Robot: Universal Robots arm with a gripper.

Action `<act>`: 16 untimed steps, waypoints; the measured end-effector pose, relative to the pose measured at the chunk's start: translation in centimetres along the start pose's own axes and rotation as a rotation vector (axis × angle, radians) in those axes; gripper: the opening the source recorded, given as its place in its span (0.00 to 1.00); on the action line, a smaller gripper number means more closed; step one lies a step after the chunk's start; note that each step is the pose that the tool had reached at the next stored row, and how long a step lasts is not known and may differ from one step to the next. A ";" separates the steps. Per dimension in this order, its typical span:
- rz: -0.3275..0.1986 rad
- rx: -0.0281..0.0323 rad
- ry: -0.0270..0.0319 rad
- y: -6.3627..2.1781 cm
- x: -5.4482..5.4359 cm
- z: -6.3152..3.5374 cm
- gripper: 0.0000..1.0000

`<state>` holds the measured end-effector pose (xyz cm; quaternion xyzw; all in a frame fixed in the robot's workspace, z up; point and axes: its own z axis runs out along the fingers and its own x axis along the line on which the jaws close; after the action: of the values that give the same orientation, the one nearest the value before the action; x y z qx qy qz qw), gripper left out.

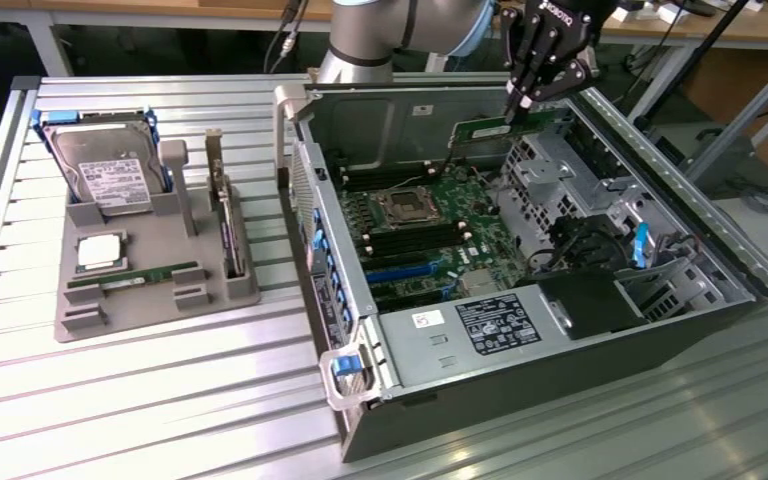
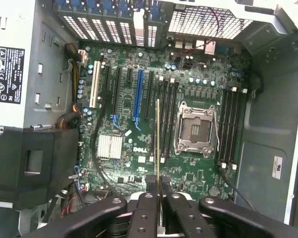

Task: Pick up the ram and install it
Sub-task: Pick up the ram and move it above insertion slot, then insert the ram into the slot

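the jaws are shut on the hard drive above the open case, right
Not the hard drive: that sits on the grey tray. The jaws are shut on the ram, above the open case, as the exterior view shows.

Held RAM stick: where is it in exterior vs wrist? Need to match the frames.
Exterior view: the ram hangs from the gripper over the far end of the open case, toward the exterior view's right.
Wrist view: the ram is edge-on, a thin line running out from the jaws over the motherboard.
Shared landmark: the CPU socket.
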<state>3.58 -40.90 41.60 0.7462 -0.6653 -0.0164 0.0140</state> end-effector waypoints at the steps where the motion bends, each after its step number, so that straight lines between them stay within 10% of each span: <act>1: 0.000 0.0000 0.0000 0.00 0.0 0.00 0.13; 16: 0.000 0.0000 0.0000 -0.02 0.0 0.52 0.13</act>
<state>3.57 -40.90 41.08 0.7462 -0.6653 -0.0164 0.0140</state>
